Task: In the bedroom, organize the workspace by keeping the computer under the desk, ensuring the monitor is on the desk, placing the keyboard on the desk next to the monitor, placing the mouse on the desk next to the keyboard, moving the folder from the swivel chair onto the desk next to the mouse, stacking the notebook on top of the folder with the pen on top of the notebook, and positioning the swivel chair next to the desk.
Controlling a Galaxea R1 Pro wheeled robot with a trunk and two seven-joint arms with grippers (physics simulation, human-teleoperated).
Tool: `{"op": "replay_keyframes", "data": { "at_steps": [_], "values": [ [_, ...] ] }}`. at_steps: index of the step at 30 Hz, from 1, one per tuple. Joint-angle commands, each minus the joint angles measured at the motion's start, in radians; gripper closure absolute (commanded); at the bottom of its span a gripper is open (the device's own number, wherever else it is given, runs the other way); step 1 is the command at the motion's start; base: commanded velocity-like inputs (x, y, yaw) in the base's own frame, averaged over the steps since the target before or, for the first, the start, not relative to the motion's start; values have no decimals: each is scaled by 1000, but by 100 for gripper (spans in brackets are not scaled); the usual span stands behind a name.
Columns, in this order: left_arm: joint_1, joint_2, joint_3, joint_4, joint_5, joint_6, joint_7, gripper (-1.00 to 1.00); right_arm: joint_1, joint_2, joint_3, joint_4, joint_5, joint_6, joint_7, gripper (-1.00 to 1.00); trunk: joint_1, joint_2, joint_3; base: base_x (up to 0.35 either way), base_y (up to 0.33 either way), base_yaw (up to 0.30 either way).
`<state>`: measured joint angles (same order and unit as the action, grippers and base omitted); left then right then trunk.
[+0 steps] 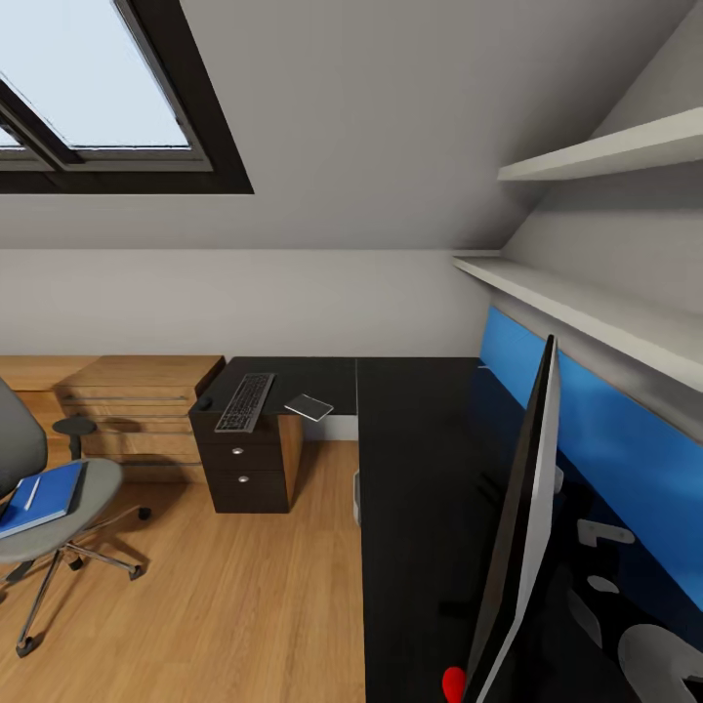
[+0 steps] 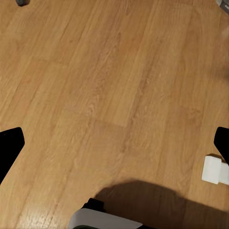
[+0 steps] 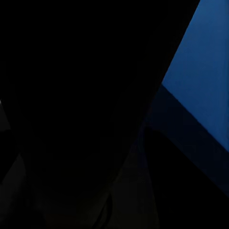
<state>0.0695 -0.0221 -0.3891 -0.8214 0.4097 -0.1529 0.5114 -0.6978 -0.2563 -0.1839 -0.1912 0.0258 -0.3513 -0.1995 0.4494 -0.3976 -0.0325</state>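
Blue folder lies on the swivel chair at eight o'clock, nearer the left arm; whether either gripper is spread cannot be told.

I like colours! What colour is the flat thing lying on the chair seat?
Bright blue. That's the folder on the grey swivel chair; the head view shows it best.

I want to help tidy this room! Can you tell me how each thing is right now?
monitor: upright on the desk
keyboard: flat on the desk
mouse: on the desk beside the keyboard
notebook: flat on the desk
folder: lying on the swivel chair seat
pen: resting on the folder
drawers: closed
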Motion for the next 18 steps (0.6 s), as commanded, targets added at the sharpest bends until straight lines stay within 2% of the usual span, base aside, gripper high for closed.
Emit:
{"op": "replay_keyframes", "data": {
  "at_steps": [1, 9, 18],
  "values": [
    [0, 1, -4, -1, 11, -7, 4, -100, -2, 0, -6, -1, 5, -5, -1, 100, 1, -2, -2, 0, 0, 0],
    [0, 1, -4, -1, 11, -6, 4, -100, -2, 0, -5, -1, 6, -5, -1, 100, 1, -2, -2, 0, -15, 0],
    [0, 1, -5, -1, 11, -7, 4, -100, -2, 0, -5, -1, 6, -5, -1, 100, 1, -2, -2, 0, -212, 0]
  ]
}}
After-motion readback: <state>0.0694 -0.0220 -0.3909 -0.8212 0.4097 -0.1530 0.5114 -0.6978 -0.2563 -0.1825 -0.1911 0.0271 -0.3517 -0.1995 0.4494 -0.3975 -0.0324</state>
